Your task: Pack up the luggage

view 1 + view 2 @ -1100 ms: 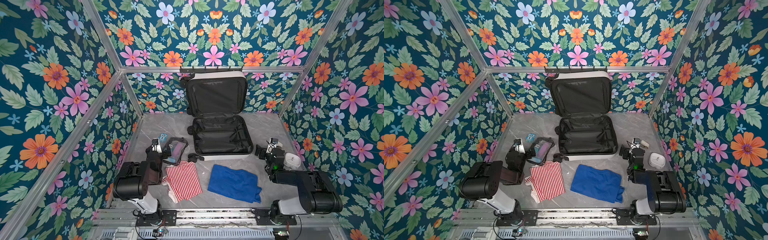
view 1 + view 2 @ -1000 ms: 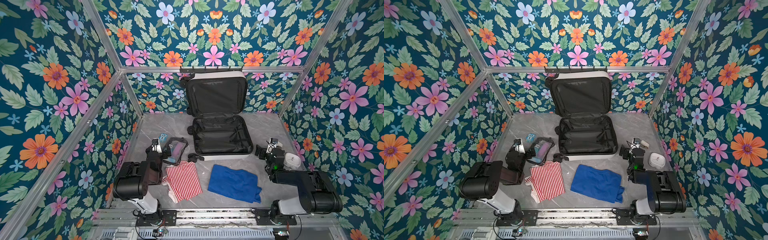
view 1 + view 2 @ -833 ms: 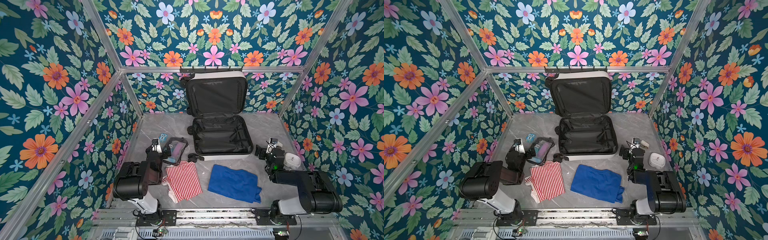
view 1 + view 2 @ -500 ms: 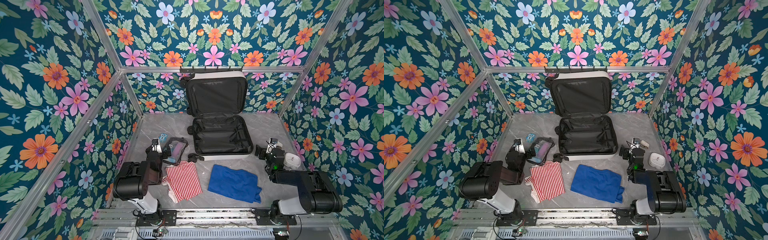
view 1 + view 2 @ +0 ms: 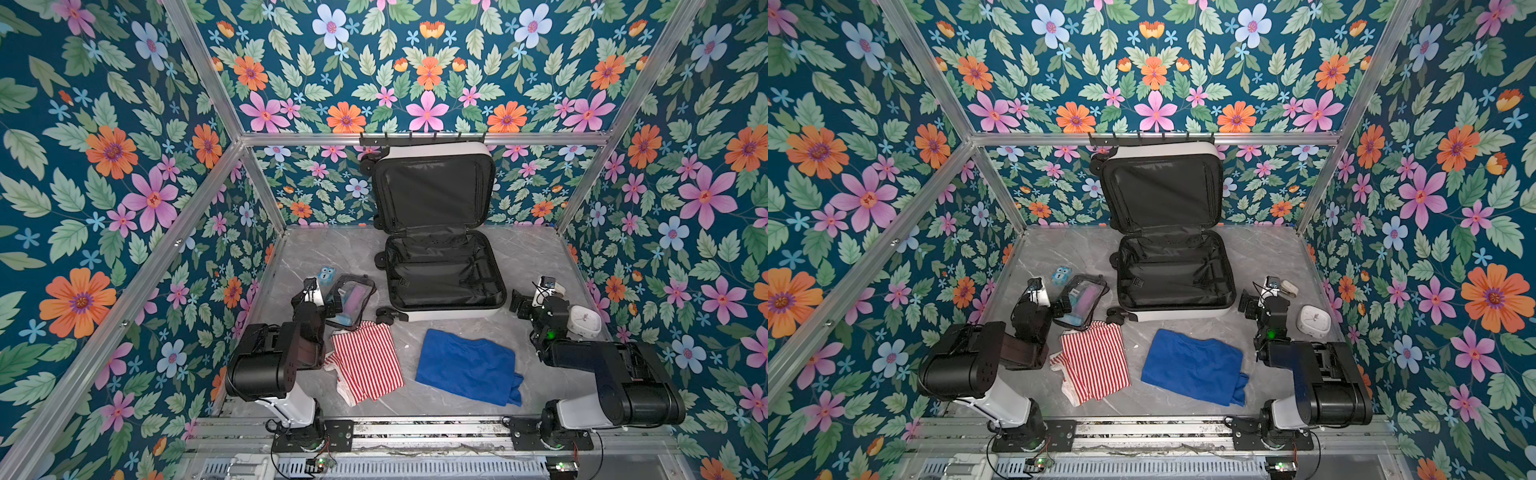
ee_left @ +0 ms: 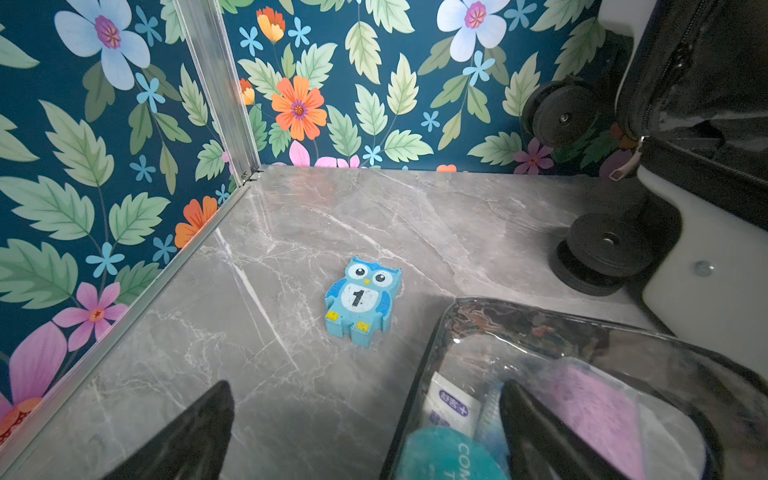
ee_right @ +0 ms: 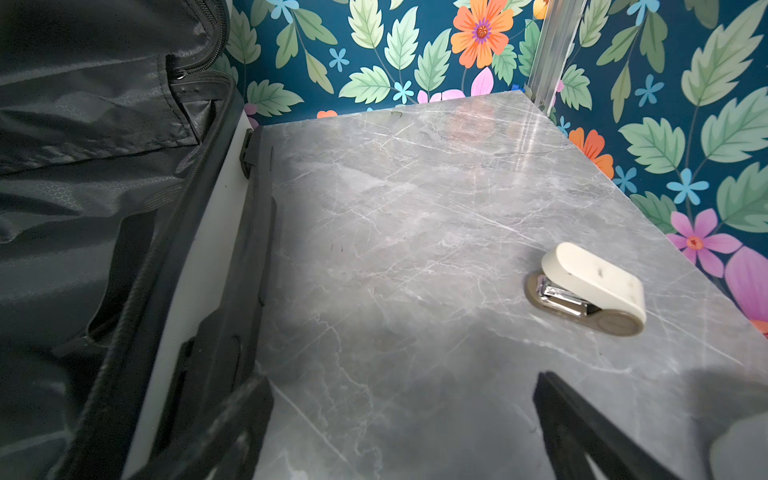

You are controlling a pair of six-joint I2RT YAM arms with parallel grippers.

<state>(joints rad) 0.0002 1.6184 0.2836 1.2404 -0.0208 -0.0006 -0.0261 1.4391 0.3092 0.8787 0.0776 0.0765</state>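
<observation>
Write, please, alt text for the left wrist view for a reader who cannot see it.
A blue owl toy marked 1 lies on a grey marble table, beside a clear pouch of toiletries. The open luggage and its black wheels stand beyond; the left gripper's open jaws frame the foreground.

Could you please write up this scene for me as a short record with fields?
luggage: open, lid raised at the back, inside empty
left gripper: open, holding nothing, by the pouch
right gripper: open, holding nothing, over bare table between luggage and stapler
clothes: striped cloth and blue cloth, on the table in front of the luggage
small items: owl beside pouch; clock at far right
packed: nothing yet
</observation>
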